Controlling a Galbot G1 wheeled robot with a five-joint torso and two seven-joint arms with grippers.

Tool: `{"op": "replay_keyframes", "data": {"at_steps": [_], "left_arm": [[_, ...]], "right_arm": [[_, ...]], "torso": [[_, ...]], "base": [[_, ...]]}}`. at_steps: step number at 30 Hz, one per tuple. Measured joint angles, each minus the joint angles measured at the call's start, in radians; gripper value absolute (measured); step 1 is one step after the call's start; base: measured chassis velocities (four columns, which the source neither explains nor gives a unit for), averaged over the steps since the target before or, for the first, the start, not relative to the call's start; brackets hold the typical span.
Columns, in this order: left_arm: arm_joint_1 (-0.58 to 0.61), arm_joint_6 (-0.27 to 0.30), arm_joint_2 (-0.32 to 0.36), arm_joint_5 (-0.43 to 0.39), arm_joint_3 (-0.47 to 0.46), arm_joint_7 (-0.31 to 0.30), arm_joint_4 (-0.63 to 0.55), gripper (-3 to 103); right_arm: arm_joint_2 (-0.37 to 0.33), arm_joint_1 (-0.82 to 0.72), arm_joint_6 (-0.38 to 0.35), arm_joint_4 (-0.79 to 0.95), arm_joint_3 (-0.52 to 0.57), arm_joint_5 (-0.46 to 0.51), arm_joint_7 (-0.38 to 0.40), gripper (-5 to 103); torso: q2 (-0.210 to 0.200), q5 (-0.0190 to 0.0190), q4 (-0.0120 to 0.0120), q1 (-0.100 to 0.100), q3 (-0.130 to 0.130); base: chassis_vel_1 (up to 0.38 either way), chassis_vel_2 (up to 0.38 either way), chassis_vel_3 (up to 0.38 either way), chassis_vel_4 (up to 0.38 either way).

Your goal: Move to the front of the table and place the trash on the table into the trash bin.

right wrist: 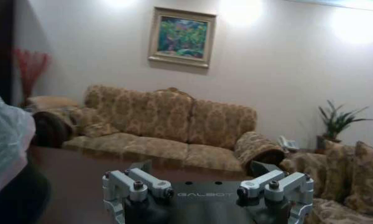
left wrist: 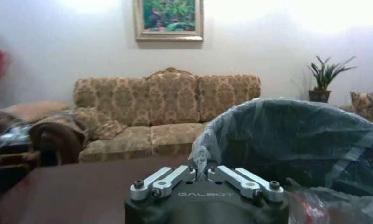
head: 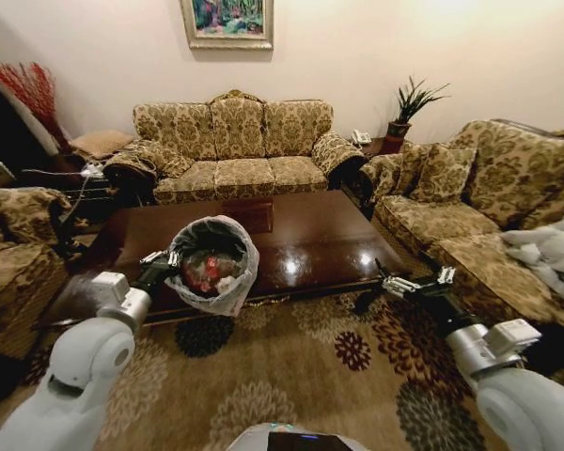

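Head view, left tool (head: 172, 259) pinching trash bin (head: 213, 265) liner rim, over table (head: 301, 240) edge

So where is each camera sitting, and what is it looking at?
Head view: up on the robot's head, looking down at the table, both arms showing, left gripper holding the trash bin.
Left wrist view: on the left arm, facing the sofa; left gripper pinches the bin's liner.
Right wrist view: on the right arm, facing the sofa; right gripper open.
All three share the sofa and the painting.
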Motion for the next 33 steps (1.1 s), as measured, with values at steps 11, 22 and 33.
{"op": "replay_keyframes", "data": {"at_steps": [11,22,33], "left_arm": [[0.027,-0.024,-0.028,0.024,0.014,0.005,-0.005,4],[-0.005,-0.046,-0.006,0.041,0.080,-0.008,0.016,4],[-0.014,-0.052,0.015,0.037,0.099,-0.020,0.038,4]], "right_arm": [[0.016,-0.014,0.016,-0.007,-0.035,-0.021,0.003,100],[0.026,-0.008,0.025,-0.019,-0.031,-0.027,0.002,100],[0.054,-0.007,0.018,-0.018,-0.020,-0.035,-0.002,100]], "torso": [[-0.010,0.0000,-0.0006,-0.003,-0.003],[-0.010,-0.0001,-0.0012,-0.005,-0.004],[-0.010,-0.0001,-0.0002,-0.004,-0.004]], "base": [[0.146,-0.014,-0.028,0.148],[0.015,0.046,0.053,0.019],[0.000,0.000,0.000,0.000]]}}
